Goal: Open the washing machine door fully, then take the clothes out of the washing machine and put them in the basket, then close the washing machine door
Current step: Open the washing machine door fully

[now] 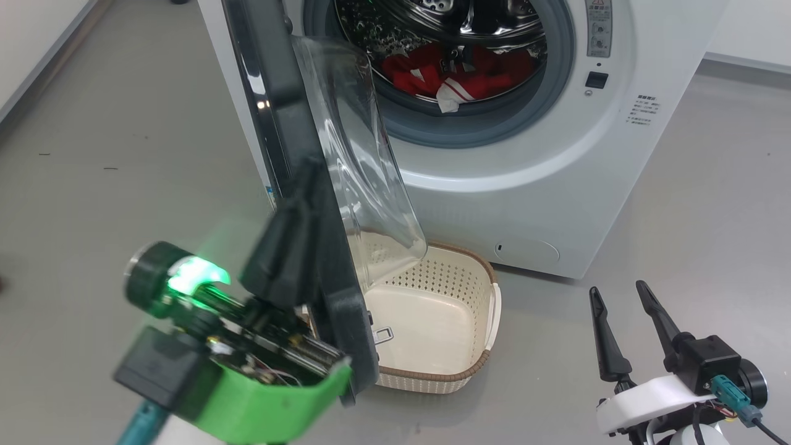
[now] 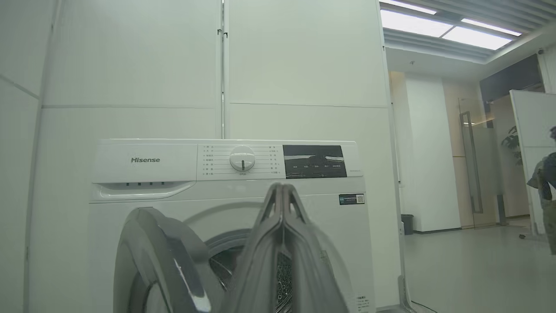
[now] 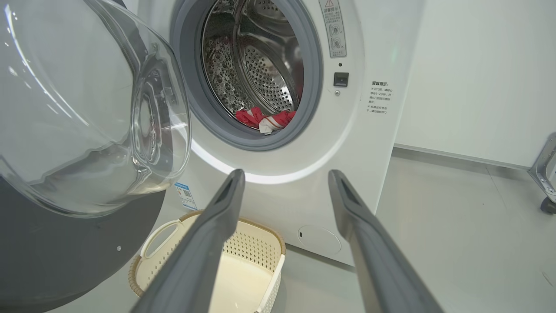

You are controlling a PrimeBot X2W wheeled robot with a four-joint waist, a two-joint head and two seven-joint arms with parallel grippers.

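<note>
Grey floor [image 1: 123, 154]; left claw [image 1: 306, 179], closed, clear of the washing machine door [image 1: 266, 93]; right claw [image 1: 618, 290] gapes empty near the basket [image 1: 432, 377].

Drum mouth [image 1: 482, 25] unblocked frm front; washing machine door [image 1: 272, 111] juts out left, overhanging basket [image 1: 432, 278].

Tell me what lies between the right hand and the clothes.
Right wrist view: past the right hand, bare air, then the lower lip of the grey gasket, with the clothes just behind it. The door stands aside.
</note>
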